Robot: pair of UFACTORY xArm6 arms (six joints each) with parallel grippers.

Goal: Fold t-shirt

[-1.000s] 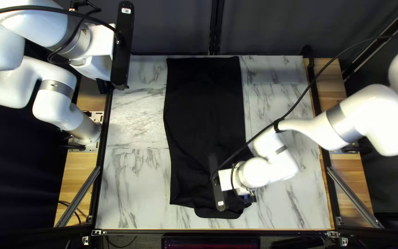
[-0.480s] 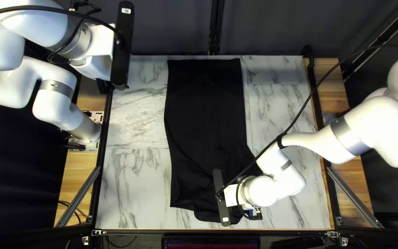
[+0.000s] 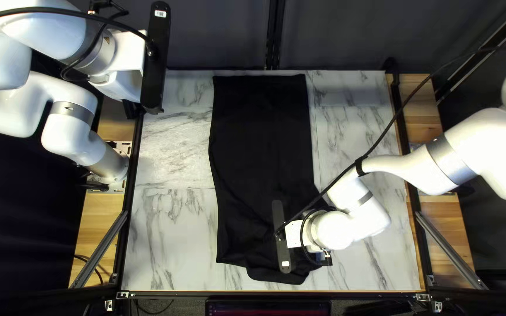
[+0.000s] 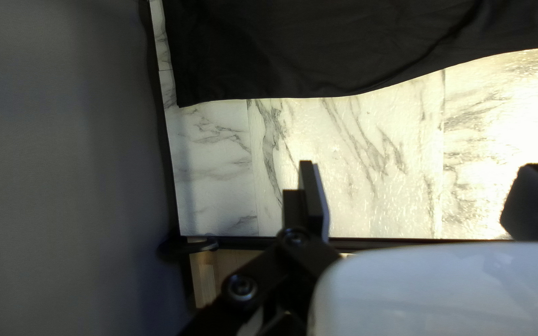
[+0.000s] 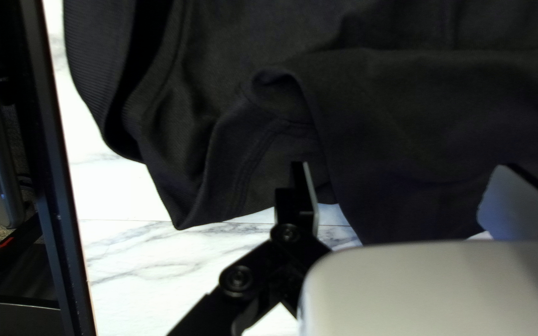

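Stretched from the table's far edge toward the near edge, the black t-shirt lies partly folded in the top left view. Over its near right part hovers my right gripper. My left gripper is raised at the table's far left. In the left wrist view the shirt lies ahead of my left gripper, whose fingers stand wide apart with nothing between them. The right wrist view has my right gripper open above the shirt, with the collar's ribbed band and a curled fold ahead of it.
Marble-patterned table top shows on both sides of the shirt. A dark frame edge runs along the table's near side, with a screen beyond it. My right arm's cable crosses above the table's right half.
My right gripper has shifted slightly toward the right and the near edge, then a little back toward the far side. The shirt's near end has moved slightly nearer. My left arm is still.
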